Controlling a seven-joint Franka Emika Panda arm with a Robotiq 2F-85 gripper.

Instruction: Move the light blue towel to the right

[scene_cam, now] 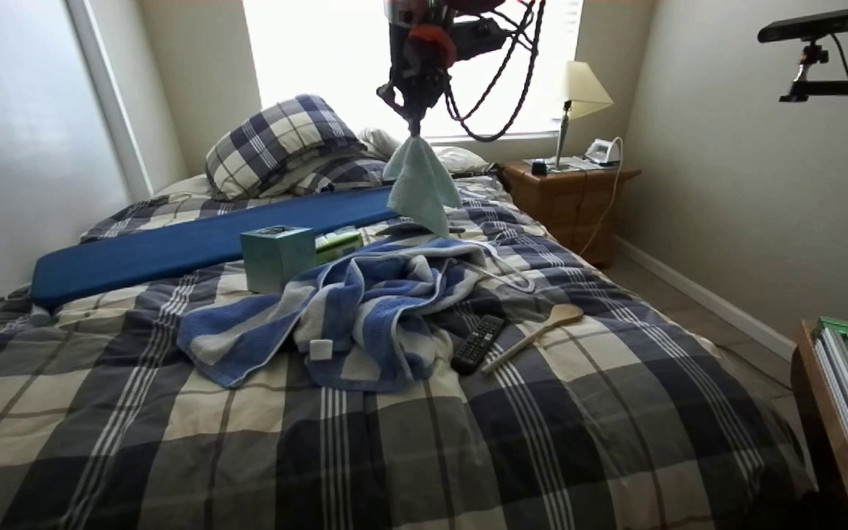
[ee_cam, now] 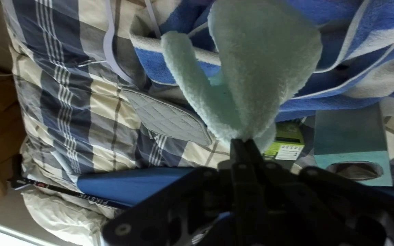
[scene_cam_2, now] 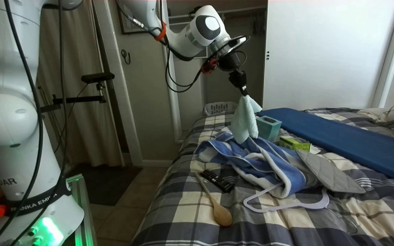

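The light blue towel is a small pale cloth. It hangs bunched from my gripper over the bed. In another exterior view the towel hangs below the gripper, in front of the teal tissue box. In the wrist view the gripper is shut on a pinched part of the towel, and the rest spreads away from the fingertips. The towel's lower end overlaps the striped towel in view; I cannot tell whether they touch.
A blue-and-white striped towel lies crumpled below. Around it are a teal tissue box, a green box, a grey quilted pad, a hanger, a remote and a wooden spoon. A blue ironing board lies behind.
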